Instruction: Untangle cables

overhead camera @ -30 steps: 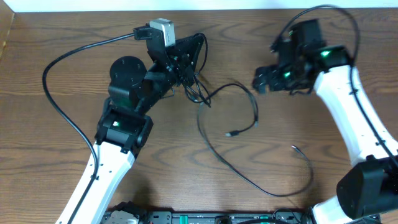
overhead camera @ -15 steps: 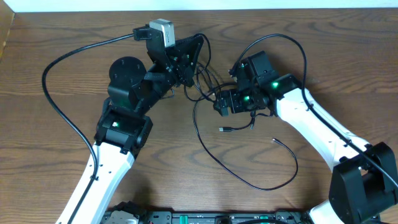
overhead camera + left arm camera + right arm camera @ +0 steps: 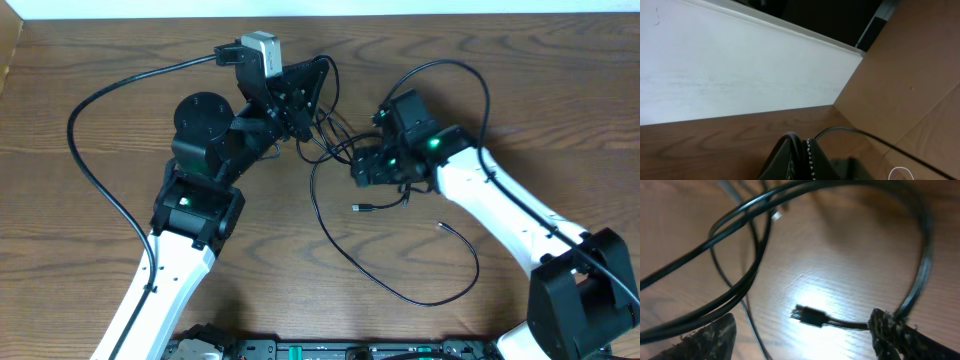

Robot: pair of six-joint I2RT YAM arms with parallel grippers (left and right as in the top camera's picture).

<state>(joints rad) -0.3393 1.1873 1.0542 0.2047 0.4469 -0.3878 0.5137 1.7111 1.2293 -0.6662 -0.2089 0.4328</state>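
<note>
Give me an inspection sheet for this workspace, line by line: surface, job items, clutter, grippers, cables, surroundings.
Surface: brown wooden table, bare wood showing around the arms.
Job's things: thin black cables tangled between the two arms, with one long loop running toward the near edge; two plug ends lie free on the wood.
Clutter: nothing seen.
Grippers: left gripper shut, pointing toward the wall; whether it pinches a cable cannot be told. Right gripper open, above the cables.
Cables: thick black arm wires, one looping off each wrist.
Surroundings: white wall behind the table.
</note>
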